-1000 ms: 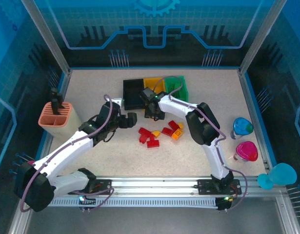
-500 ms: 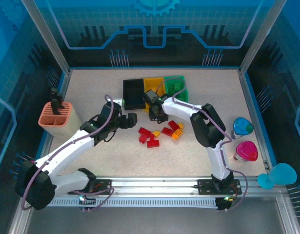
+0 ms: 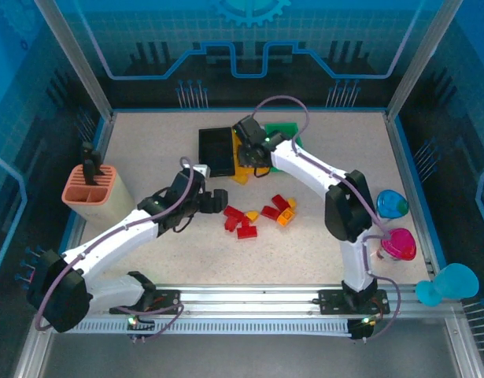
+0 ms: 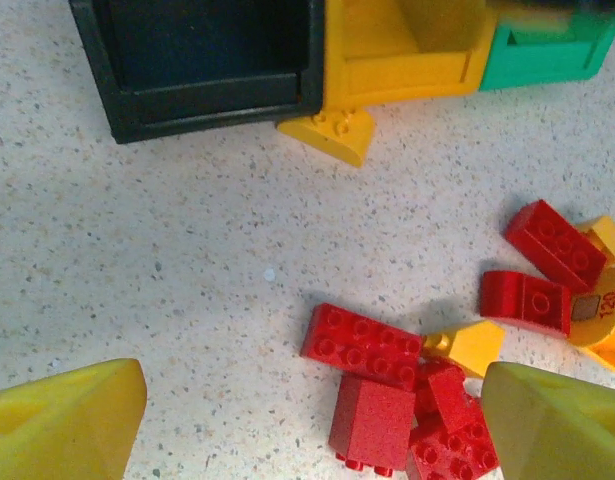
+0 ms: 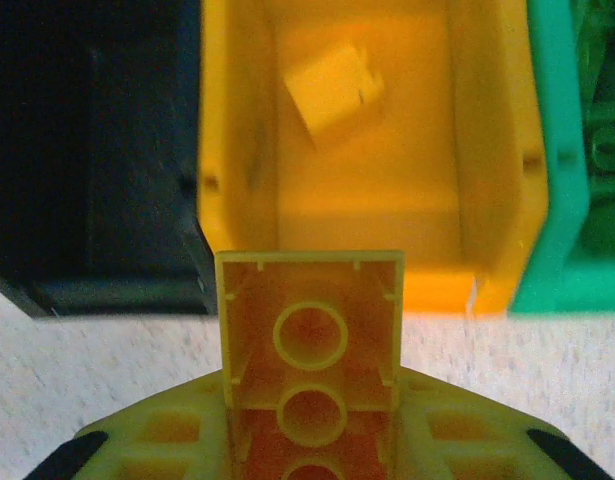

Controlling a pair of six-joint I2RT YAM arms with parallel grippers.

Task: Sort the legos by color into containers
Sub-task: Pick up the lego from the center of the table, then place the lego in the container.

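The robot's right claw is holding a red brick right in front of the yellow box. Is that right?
Not quite. The brick shut in the right gripper is yellow, not red. The right wrist view shows it, held right in front of the yellow box.

Speckled table (image 3: 147, 142) carries bins (image 4: 217, 100) and scattered bricks (image 3: 245, 231).

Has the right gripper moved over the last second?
Yes. In the top view the right gripper shifted toward the far edge of the table, ending at the yellow bin.
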